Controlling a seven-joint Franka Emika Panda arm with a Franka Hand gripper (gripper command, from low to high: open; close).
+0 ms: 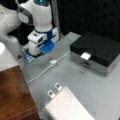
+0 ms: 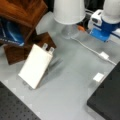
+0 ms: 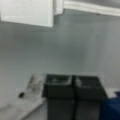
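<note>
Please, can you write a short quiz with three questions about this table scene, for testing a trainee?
1. True or false: the white pad lies on top of the black box.
2. What does the white cable lie on? A. the grey table; B. a wooden block; C. a lamp shade.
3. Fill in: in the wrist view, the fingers of the gripper are ____, with nothing between them.
Key: 1 false; 2 A; 3 shut.

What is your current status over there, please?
Gripper shut, empty, low over the grey table. Nearest: white cable with small white plug. Flat white spiral notepad and black-lidded metal box apart.
</note>
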